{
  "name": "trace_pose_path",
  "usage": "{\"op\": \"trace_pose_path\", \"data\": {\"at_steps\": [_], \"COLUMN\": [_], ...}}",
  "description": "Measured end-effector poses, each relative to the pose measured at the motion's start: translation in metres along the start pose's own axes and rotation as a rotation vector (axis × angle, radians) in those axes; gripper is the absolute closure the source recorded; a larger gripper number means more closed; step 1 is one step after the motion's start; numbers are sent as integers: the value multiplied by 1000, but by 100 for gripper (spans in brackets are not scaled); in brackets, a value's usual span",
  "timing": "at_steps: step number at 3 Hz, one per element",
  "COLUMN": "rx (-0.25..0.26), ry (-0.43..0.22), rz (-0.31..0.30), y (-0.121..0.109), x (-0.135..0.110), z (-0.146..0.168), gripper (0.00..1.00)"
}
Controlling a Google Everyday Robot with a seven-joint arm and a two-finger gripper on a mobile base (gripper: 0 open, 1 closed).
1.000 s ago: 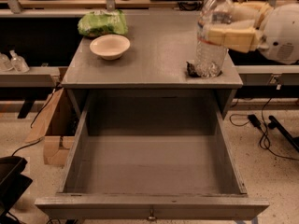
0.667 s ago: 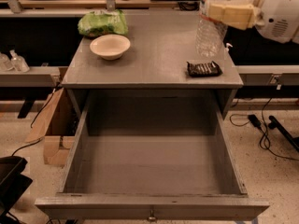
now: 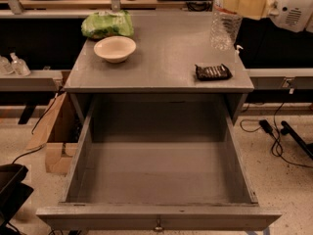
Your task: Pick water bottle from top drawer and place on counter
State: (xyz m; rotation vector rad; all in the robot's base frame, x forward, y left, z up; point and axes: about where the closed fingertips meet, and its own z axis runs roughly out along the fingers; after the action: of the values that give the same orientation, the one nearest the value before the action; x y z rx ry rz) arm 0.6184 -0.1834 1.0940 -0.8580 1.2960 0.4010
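The water bottle [image 3: 222, 31], clear and ribbed, is held upright at the far right part of the grey counter [image 3: 166, 58]. Its top runs out of view at the upper edge. My gripper [image 3: 234, 4] reaches in from the upper right and its tan fingers [image 3: 249, 5] are shut on the bottle's upper part. I cannot tell whether the bottle's base touches the counter. The top drawer [image 3: 80, 151] is pulled fully open below the counter, with nothing in it and a small pull [image 3: 158, 225] on its front panel.
On the counter are a white bowl [image 3: 115, 48], a green bag [image 3: 107, 23] behind it and a dark packet [image 3: 212, 72] near the right front. Pump bottles [image 3: 14, 65] stand on the left ledge. A cardboard box [image 3: 54, 141] and cables [image 3: 279, 136] lie on the floor.
My gripper has moved the bottle toward the back right of the counter, away from the dark packet it stood next to.
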Motion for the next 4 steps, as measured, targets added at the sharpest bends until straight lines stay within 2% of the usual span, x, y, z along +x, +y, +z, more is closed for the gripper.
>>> {"op": "trace_pose_path", "data": {"at_steps": [1,2,3,4], "rx": [30,88,183,244], "ry": [-34,-51,-36,10], "rz": [8,28,32,25], "y": [-26,-78,-142,-172], "x": [3,21,41,59], "z": [22,62,102,114], "gripper": [100,100,100,100]}}
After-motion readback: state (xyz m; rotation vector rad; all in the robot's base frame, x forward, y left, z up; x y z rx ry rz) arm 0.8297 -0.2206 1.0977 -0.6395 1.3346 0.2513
